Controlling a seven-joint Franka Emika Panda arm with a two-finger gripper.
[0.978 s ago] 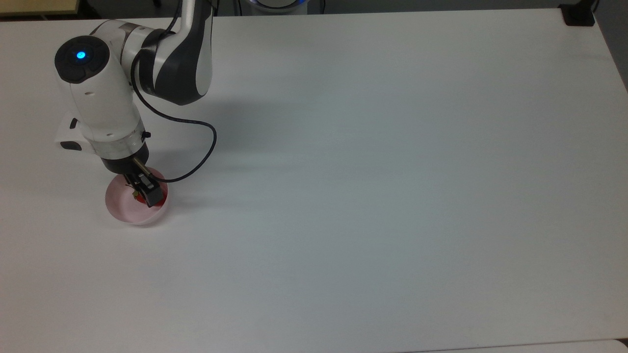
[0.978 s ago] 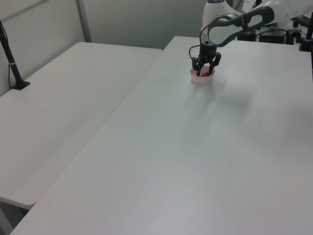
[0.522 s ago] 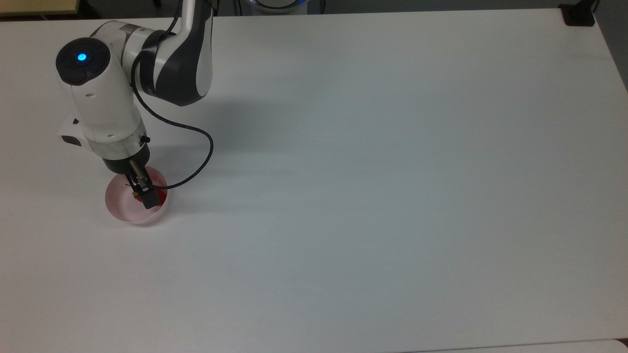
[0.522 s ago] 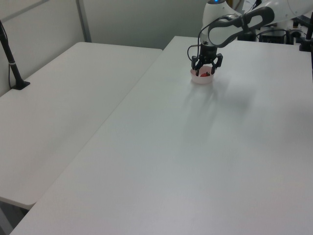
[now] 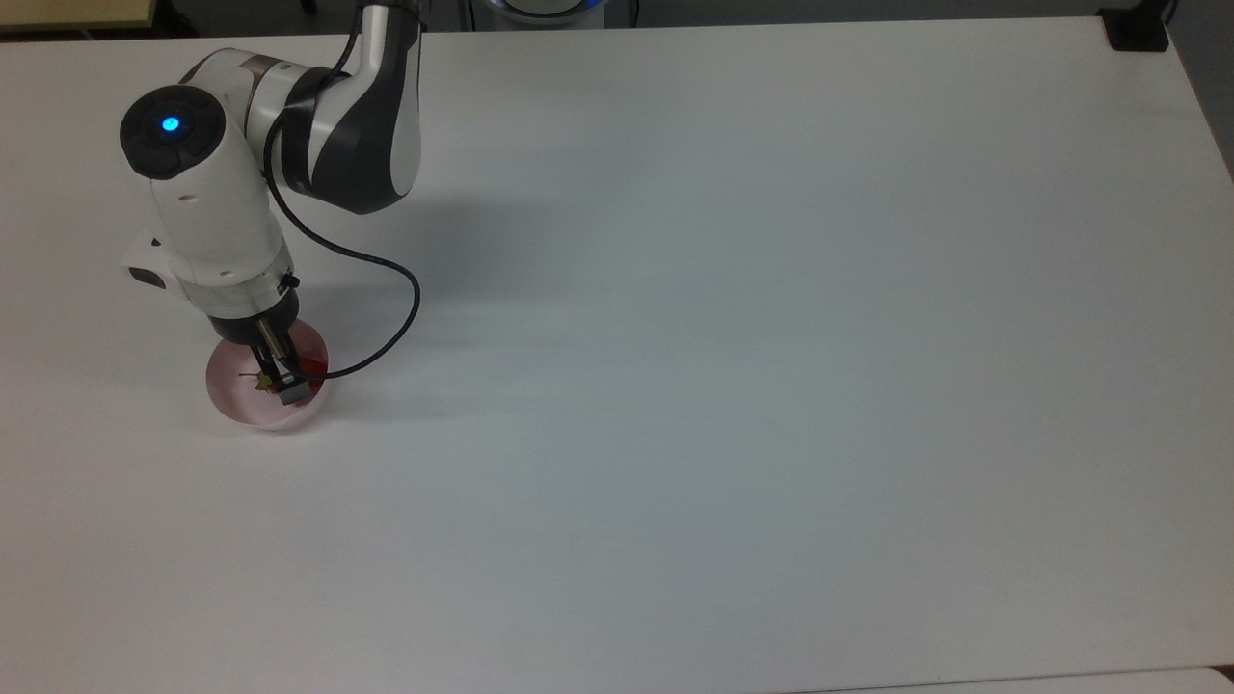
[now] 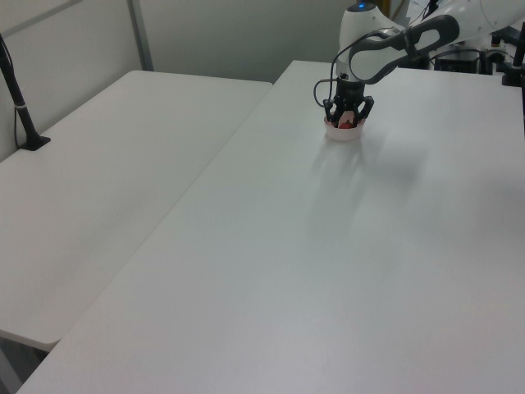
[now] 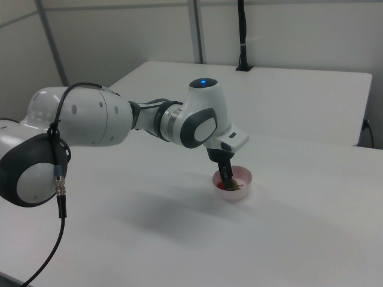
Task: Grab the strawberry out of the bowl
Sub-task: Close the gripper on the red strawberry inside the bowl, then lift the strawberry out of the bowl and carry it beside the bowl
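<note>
The pale pink bowl [image 5: 231,400] stands near the top view's left edge. In it lies the red strawberry [image 5: 310,365], its green cap showing beside the fingers. My gripper [image 5: 281,384] points down into the bowl, open, with its dark fingers reaching to the strawberry. In the left view the fingers straddle the strawberry [image 6: 347,121] inside the bowl [image 6: 343,137], and the gripper [image 6: 349,125] hangs low over it. The right view has the gripper [image 7: 228,184] dipped inside the bowl [image 7: 239,195]; the arm hides most of the fruit there.
The white table [image 5: 733,366] stretches wide to the top view's right of the bowl. A black cable [image 5: 405,308] loops from the wrist just beside the bowl. A second white table [image 6: 98,172] stands at the left view's left, with a black post [image 6: 20,107] on it.
The gripper has sunk deeper into the bowl around the strawberry. The wrist has shifted slightly toward the top view's right and lower edge. The bowl has shifted slightly toward the top view's upper edge.
</note>
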